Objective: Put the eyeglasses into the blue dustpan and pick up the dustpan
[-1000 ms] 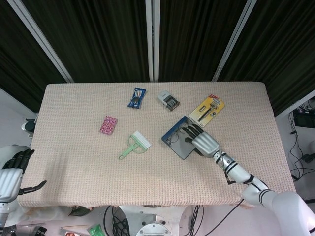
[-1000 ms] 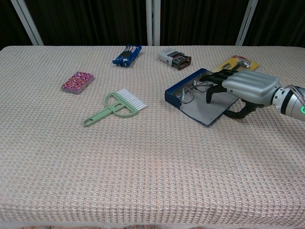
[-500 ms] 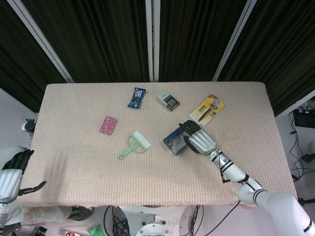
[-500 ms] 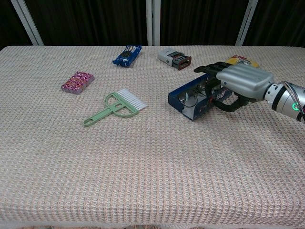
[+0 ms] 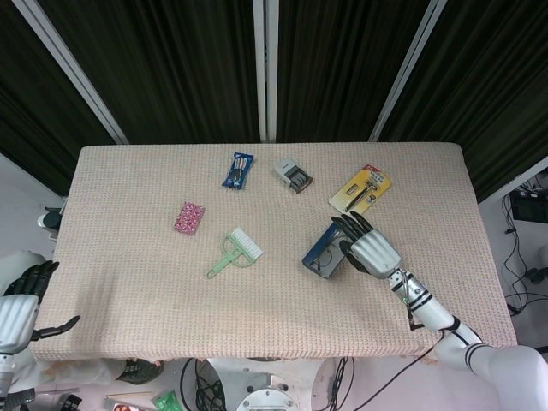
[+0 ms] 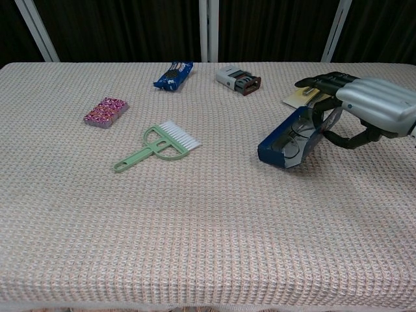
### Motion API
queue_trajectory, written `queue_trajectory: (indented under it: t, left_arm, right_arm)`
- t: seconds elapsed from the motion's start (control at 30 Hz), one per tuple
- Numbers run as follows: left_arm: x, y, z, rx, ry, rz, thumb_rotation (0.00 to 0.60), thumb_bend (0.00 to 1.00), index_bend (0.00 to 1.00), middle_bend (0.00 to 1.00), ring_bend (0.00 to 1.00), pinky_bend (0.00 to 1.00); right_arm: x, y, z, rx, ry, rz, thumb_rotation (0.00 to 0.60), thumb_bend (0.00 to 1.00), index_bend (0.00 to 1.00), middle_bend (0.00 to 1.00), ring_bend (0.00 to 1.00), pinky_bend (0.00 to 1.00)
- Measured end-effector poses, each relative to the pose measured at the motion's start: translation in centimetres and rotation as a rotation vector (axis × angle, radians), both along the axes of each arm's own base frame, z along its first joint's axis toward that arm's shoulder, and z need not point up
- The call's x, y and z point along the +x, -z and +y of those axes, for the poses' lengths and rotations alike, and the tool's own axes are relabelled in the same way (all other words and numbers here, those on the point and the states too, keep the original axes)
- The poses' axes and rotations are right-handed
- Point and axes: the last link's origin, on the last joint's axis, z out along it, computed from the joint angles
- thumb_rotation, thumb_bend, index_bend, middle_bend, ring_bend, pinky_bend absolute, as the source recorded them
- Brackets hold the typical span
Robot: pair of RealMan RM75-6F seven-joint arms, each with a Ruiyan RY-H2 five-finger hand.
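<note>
Pickup step in hand: the right hand [image 6: 374, 107] grips the blue dustpan [image 6: 290, 141] by its raised edge on the table's right side, eyeglasses [image 6: 291, 142] inside, left hand [image 5: 19, 306] idle and apart; next, keep level.

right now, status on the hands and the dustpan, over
Right hand grips the blue dustpan by its raised edge, still on the table. Eyeglasses inside it. Left hand idle off the table edge, holding nothing. Nothing in the way.
</note>
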Motion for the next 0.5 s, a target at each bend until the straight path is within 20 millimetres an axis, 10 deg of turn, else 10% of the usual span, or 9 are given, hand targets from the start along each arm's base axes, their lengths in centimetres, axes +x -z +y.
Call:
queue_trajectory:
  t: [0.5]
  left_arm:
    - [0.2,-0.1,0.6,-0.004,0.008,0.005,0.379,0.11,0.06,0.06,0.09,0.23]
  right_arm:
    - [2.3,2.4,-0.7,0.003,-0.045,0.009,0.6,0.42,0.95,0.05,0.0,0.0]
